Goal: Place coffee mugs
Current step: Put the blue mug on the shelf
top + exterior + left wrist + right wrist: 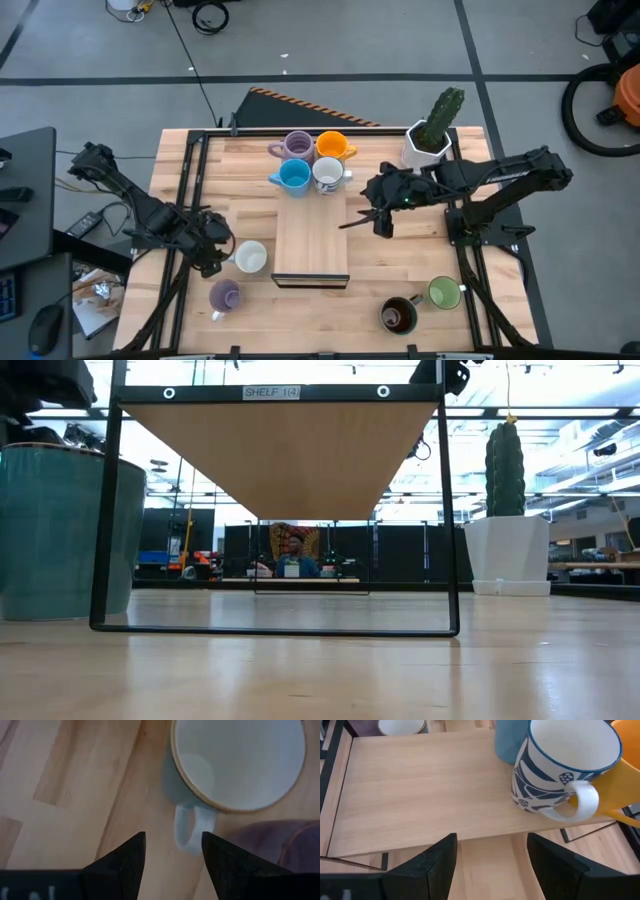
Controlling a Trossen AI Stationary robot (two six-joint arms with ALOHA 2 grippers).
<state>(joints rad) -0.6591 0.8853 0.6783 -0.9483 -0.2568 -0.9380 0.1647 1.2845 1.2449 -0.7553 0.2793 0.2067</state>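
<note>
Four mugs stand on the far part of the wooden shelf top (312, 240): lilac (297, 146), orange (333, 146), blue (293, 176) and a white one with a blue pattern (328, 175). On the table stand a plain white mug (250, 257), a second lilac mug (224, 295), a dark brown mug (398, 315) and a green mug (443, 293). My left gripper (172, 837) is open just left of the plain white mug (237, 760), whose handle (189, 827) points toward the gap between the fingers without touching them. My right gripper (492, 837) hangs open over the shelf's right edge, facing the patterned mug (560, 770).
A white pot with a green cactus (430, 135) stands at the far right, close behind the right arm. The shelf's black frame (275, 628) rests on the table. The shelf top's near half is bare wood. The lilac mug (295, 845) sits close beside the left gripper.
</note>
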